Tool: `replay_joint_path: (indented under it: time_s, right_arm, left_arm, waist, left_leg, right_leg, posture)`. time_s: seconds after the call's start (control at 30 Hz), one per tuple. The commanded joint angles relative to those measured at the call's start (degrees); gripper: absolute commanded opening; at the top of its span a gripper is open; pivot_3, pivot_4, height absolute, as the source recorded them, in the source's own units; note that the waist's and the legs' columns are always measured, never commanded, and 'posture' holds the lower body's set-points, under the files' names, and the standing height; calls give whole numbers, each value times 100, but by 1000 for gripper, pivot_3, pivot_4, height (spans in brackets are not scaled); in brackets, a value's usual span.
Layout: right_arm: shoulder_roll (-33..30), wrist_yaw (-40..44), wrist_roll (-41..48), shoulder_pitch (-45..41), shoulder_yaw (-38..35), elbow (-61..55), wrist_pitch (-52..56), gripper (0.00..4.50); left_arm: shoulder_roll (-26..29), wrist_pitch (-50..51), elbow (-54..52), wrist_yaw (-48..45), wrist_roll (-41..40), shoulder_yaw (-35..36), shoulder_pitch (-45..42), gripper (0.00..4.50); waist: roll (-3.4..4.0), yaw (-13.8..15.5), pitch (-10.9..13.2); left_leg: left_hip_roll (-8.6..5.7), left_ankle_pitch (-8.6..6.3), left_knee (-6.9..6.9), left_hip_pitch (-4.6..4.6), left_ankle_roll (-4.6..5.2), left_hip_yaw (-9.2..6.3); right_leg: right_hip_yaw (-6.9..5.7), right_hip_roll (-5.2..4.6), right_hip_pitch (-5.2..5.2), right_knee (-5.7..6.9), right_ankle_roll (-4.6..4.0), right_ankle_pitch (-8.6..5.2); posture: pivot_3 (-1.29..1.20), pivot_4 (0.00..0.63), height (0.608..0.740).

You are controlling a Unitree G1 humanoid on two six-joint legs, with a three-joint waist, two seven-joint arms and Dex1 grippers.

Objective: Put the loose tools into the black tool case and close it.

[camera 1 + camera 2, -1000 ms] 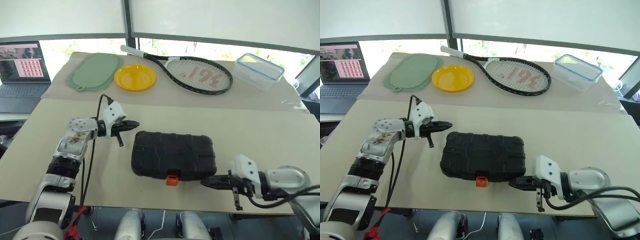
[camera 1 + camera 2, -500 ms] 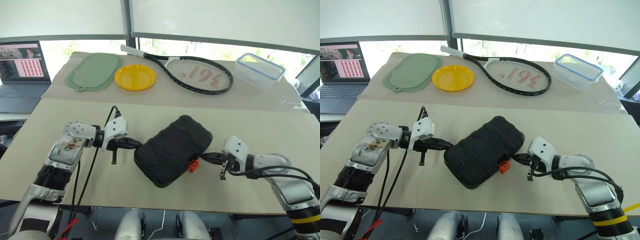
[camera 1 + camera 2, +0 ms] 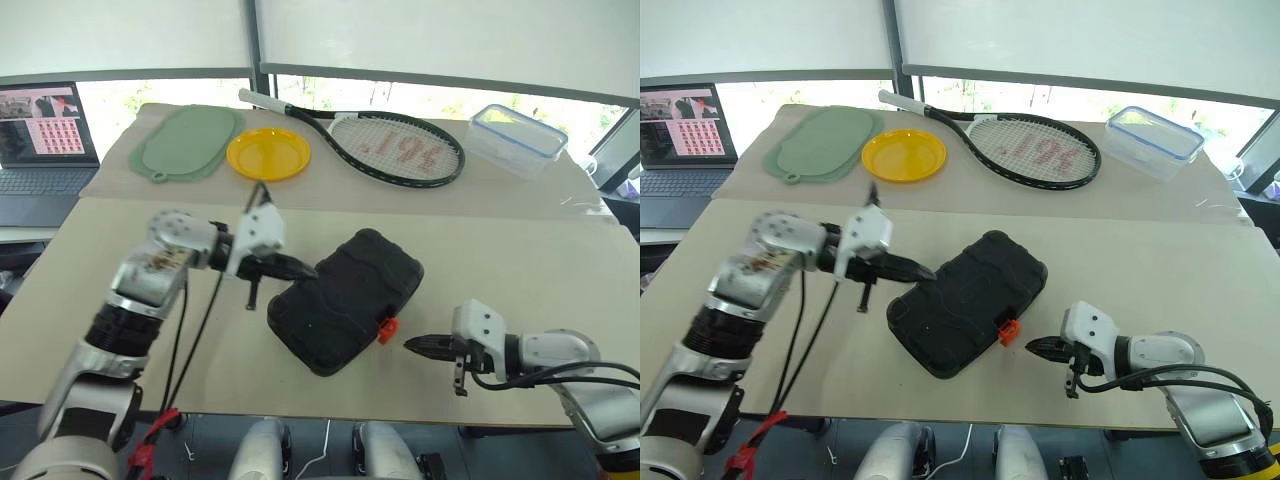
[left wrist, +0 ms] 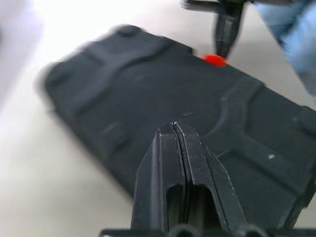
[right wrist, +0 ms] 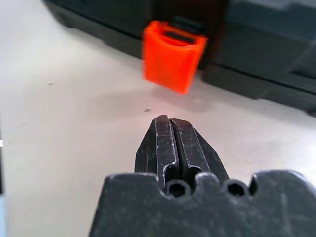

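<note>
The black tool case lies shut and skewed on the table, its orange latch facing the front right. My left gripper is shut with nothing in it, its tip over the case's far-left edge; in the left wrist view the lid spreads beneath its fingers. My right gripper is shut and empty, low over the table, pointing at the latch from a short gap away. The loose tools are out of view.
Along the back of the table lie a green mat, a yellow plate, a tennis racket and a clear blue-rimmed box. A laptop stands at the far left. The table's front edge runs just below my right gripper.
The case has swung from square to skewed, latch now toward the right. My left gripper rose and moved right over the case. My right gripper drew back from the latch.
</note>
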Motion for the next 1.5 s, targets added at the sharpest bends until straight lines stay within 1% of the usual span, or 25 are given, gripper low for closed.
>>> replay_joint_path:
  time_s: [0.03, 0.13, 0.37, 0.5, 0.6, 0.8, 0.93, 1.13, 1.23, 1.3, 1.33, 1.4, 1.43, 1.47, 1.5]
  right_arm:
    - [120, -117, -122, -106, 189, -144, -55, 11]
    - [245, -213, -221, -269, 313, -55, -30, 11]
    - [646, -537, -530, -683, 618, 269, -76, 11]
    - [874, -703, -532, -821, 573, 315, -84, 11]
    - [1017, -757, -306, -852, 398, 138, 36, 11]
    - [877, -695, 304, -731, -106, -616, 475, 11]
    - [804, -694, 382, -699, -160, -751, 659, 11]
    - [694, -685, 212, -687, -52, -623, 612, 11]
    - [371, -443, 617, -665, -513, -659, 935, 11]
    - [101, -188, 916, -611, -828, -684, 1042, 610]
    - [-121, 66, 1157, -572, -1064, -670, 1153, 784]
    - [-582, 585, 1635, -576, -1600, -530, 1383, 1471]
    - [-804, 817, 1869, -605, -1853, -420, 1519, 1765]
    - [-983, 1000, 2054, -637, -2046, -308, 1630, 2145]
    - [-1211, 1230, 2258, -675, -2241, -150, 1800, 2446]
  left_arm:
    - [-203, -830, 436, 36, 703, -570, -94, 56]
    - [-357, -1248, 753, 133, 978, -736, -104, 56]
    - [-557, -1344, 882, 188, 988, -719, -104, 56]
    - [-593, -1333, 913, 198, 990, -708, -144, 56]
    - [-612, -1325, 935, 201, 985, -693, -168, 56]
    - [-666, -1470, 1105, 194, 1077, -740, -161, 56]
    - [-752, -1589, 1268, 234, 1166, -774, -180, 56]
    - [-813, -1602, 1348, 312, 1181, -689, -189, 56]
    - [-593, -956, 1125, 278, 783, -278, -95, 56]
    - [-408, -561, 951, 286, 530, 14, -12, 582]
    - [-183, -208, 756, 219, 299, 231, 87, 756]
    - [436, 520, 286, -15, -263, 783, 413, 1501]
    - [764, 887, 53, -116, -550, 1070, 592, 1780]
    - [1047, 1203, -139, -203, -810, 1317, 749, 2199]
    - [1402, 1625, -329, -321, -1130, 1624, 924, 2485]
  waist:
    - [0, 3, 0]
    - [4, 8, -4]
    - [5, 20, -6]
    - [5, 8, -6]
    - [5, -29, -6]
    - [6, -70, -7]
    - [8, -74, -8]
    - [9, -19, -9]
    - [9, -9, -9]
    - [9, -30, -9]
    - [9, -45, -9]
    - [12, -111, -8]
    - [13, -153, -7]
    - [12, -173, -5]
    - [12, -179, -3]
  left_leg:
    - [0, 0, 0, 0, 0, 0]
    - [-2, 0, 2, 1, 0, -1]
    - [0, 0, 4, 19, 1, -8]
    - [1, 0, 7, 22, 1, -9]
    - [5, 0, 5, 37, 1, -8]
    - [9, 0, 1, 38, 0, -8]
    - [11, 0, -6, 55, 0, -9]
    - [10, -1, -7, 66, 0, -11]
    - [9, -1, -7, 66, 0, -10]
    - [12, -1, -7, 64, 1, -10]
    - [15, -1, -9, 65, 1, -9]
    - [19, -1, -16, 65, 0, -10]
    - [21, -1, -22, 66, 0, -10]
    - [27, -1, -26, 66, 0, -10]
    - [31, -2, -27, 65, 0, -9]
  right_leg:
    - [0, 1, -1, -1, 0, 0]
    - [0, -1, 3, -2, 0, 0]
    - [-5, -1, 28, -3, 0, 0]
    - [-5, 0, 33, -3, 0, 0]
    - [-3, 3, 41, -1, -1, 1]
    - [-1, 6, 39, 1, -4, 1]
    - [-2, 8, 54, -3, -7, 0]
    - [-4, -2, 69, -8, -4, -2]
    - [-3, -3, 69, -7, -4, -2]
    - [-3, -2, 67, -6, -4, -2]
    - [-1, -1, 65, -6, -4, -2]
    - [-1, 1, 61, -6, -7, -3]
    - [-1, 1, 58, -3, -11, -6]
    - [-1, 2, 54, -2, -16, -9]
    - [-1, 4, 50, -2, -20, -11]
  posture:
    - [0, 150, 738]
    - [0, 150, 738]
    - [0, 150, 738]
    - [0, 150, 738]
    - [0, 150, 738]
    - [0, 150, 738]
    - [0, 150, 738]
    - [0, 150, 738]
    - [0, 150, 738]
    - [0, 150, 738]
    - [0, 150, 738]
    - [0, 150, 738]
    - [0, 150, 738]
    - [0, 150, 738]
    - [0, 150, 738]
